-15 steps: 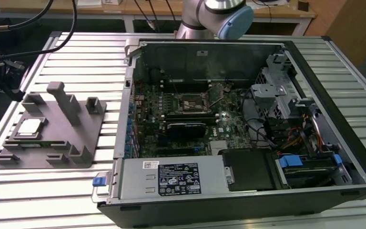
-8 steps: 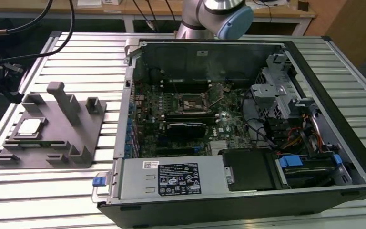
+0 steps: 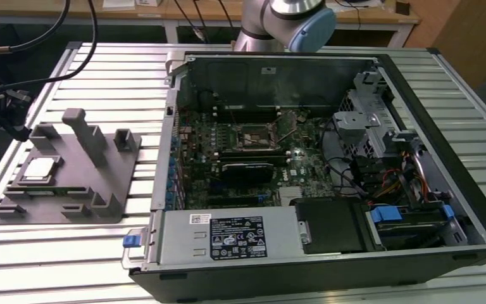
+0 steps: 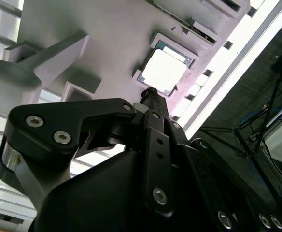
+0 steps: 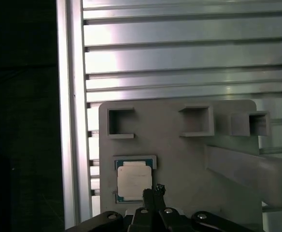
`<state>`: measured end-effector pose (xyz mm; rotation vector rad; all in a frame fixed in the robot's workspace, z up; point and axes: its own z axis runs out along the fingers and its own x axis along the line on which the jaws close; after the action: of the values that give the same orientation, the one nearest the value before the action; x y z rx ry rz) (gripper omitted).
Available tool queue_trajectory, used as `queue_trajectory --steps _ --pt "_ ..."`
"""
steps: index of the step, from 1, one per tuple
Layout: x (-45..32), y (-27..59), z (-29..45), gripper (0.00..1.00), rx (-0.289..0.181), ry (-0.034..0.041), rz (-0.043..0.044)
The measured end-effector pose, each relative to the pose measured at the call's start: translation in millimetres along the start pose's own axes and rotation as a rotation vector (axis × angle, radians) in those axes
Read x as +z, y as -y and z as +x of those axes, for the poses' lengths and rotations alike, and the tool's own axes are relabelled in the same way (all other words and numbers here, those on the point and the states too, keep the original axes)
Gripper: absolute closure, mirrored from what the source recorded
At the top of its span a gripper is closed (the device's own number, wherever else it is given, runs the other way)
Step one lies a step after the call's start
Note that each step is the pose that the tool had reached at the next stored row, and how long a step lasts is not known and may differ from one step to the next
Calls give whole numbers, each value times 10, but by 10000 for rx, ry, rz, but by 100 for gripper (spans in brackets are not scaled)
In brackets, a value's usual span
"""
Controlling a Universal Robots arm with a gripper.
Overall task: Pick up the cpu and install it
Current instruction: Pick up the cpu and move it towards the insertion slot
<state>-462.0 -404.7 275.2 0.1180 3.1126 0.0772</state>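
The cpu [image 3: 40, 168], a small silvery square chip, lies flat in a shallow pocket of a grey holder block [image 3: 99, 183] at the exterior view's left. In both wrist views it sits just ahead of my gripper: cpu [image 4: 164, 71] [image 5: 133, 181], gripper [image 4: 150, 93] [image 5: 154, 189]. The thin black fingertips are pressed together with nothing between them, and they hang above the chip's edge, apart from it. The dark square socket [image 3: 252, 136] sits on the motherboard inside the open computer case [image 3: 471, 209].
The grey holder has tall upright posts [image 3: 83, 133] and several square pockets [image 5: 120, 122] close to the chip. It rests on a ribbed metal table [image 3: 74, 253]. Cables [image 3: 57, 38] hang over the table's far left corner. The case walls stand high around the motherboard.
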Motion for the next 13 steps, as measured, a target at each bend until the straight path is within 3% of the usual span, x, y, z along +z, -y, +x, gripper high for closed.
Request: queue_trajectory --steps 13 --pt "149 23 96 89 0 1 0"
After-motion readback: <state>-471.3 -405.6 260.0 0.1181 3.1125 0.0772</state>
